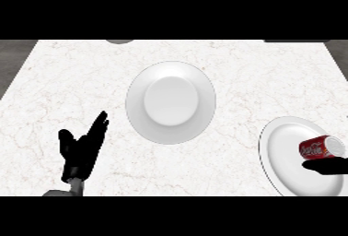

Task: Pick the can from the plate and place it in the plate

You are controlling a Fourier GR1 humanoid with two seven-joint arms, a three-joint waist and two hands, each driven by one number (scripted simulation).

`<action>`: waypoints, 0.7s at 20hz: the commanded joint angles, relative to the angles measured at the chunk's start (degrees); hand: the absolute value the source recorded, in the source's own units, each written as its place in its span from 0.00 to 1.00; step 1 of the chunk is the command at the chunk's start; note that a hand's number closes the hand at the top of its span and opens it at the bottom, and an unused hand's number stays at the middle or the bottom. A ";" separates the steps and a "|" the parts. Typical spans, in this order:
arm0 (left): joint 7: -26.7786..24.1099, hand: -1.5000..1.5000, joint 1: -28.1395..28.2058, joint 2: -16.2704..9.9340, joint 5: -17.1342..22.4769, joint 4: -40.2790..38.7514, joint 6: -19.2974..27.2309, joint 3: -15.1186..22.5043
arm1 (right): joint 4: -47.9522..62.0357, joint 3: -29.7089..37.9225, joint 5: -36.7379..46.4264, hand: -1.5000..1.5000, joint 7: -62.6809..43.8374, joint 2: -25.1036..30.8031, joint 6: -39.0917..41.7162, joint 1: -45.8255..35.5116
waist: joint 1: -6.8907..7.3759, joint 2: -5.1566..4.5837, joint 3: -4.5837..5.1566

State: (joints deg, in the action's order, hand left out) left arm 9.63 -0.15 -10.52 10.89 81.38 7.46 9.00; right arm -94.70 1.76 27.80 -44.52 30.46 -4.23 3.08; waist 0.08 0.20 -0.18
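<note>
Lying on its side, a red can [322, 147] is found on the white plate [289, 161] at the 4 o'clock part of the view, toward that plate's 2 o'clock portion, its silver end turned to the right edge of the view and white lettering visible on its red wall. This plate is cut off by the right edge of the view. Part of the right hand [326, 167] is seen as a dark shape entering from the right edge, just below the can at the can's 6 o'clock side and over the same plate; contact with the can cannot be confirmed, and whether its fingers are apart or together cannot be told, since only a small portion is shown. A second white plate [139, 110], with nothing on it, is noted near the centre of the white marbled worktop [68, 78], at about 10 o'clock from the plate that carries the can and well apart from it. The left hand [81, 152] is recorded at the 8 o'clock part of the view, above its grey forearm [76, 186], resting with fingers straight and spread apart, pointing toward 1 o'clock, thumb set off to the left; nothing is held in it, and it is clear of both plates. A grey rounded object [119, 41] is partly shown at the far edge of the worktop, at about 11 o'clock, and it cannot be identified.
</note>
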 commanded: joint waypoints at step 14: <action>5.18 0.50 -3.11 2.25 -1.98 -1.04 -2.46 -3.48 | 11.91 0.87 9.89 1.00 10.99 -4.09 3.83 -3.03 | -0.18 -0.19 0.18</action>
State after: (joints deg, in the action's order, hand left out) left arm 13.24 -0.56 -9.34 9.62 82.48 5.17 6.50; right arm -84.18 1.82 34.80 -35.85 27.18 0.00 -0.54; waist 0.11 0.22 0.09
